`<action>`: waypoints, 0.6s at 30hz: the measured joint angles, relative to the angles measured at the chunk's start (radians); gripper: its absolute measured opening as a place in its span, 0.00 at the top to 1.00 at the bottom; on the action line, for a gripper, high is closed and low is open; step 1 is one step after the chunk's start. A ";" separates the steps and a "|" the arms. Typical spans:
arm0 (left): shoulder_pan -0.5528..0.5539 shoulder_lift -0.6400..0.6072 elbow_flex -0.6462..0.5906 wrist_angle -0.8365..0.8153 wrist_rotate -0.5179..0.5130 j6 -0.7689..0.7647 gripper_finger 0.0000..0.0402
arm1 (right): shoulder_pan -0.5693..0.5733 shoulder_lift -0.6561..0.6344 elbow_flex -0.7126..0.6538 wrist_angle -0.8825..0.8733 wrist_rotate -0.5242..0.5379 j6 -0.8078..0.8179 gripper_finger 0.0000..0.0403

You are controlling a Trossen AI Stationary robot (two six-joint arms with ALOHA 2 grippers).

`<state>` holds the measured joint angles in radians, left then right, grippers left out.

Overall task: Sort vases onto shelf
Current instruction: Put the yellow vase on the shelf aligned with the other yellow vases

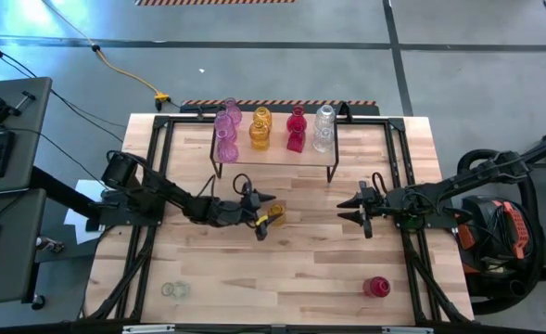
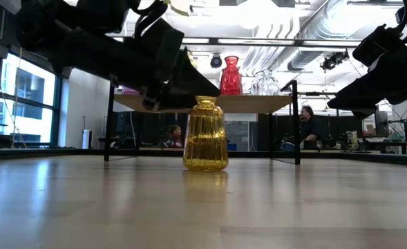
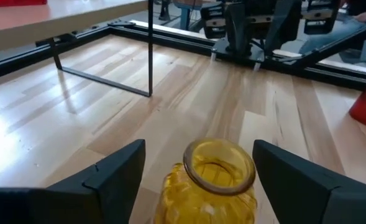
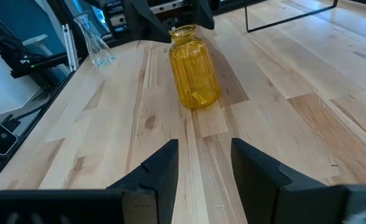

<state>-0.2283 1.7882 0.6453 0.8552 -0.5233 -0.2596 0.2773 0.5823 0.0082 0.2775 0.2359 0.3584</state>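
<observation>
My left tool [image 1: 261,219] hangs with its fingers apart on either side of the yellow vase [image 1: 275,215], which stands upright on the worktop [image 1: 300,269] in front of the shelf [image 1: 274,153]. My right tool [image 1: 358,211] waits open, well apart, facing that vase. Three vases are loose on the worktop: the yellow one, a clear one [image 1: 173,290] and a red one [image 1: 376,287], both at the near edge. Farther off, the shelf carries pink [image 1: 226,132], amber [image 1: 260,129], red [image 1: 297,130] and clear vases [image 1: 323,128]; I cannot count them exactly. I see no readable writing.
</observation>
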 joint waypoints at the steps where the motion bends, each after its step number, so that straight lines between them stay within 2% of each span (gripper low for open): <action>1: 0.000 0.000 0.000 -0.003 0.001 0.000 0.30 | 0.000 0.000 0.000 0.000 0.000 0.000 0.68; 18: 0.000 0.000 0.000 -0.045 -0.002 0.001 0.56 | 0.000 0.000 0.000 0.000 0.000 0.000 0.68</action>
<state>-0.2283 1.7878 0.6453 0.8107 -0.5251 -0.2583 0.2774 0.5823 0.0082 0.2771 0.2359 0.3584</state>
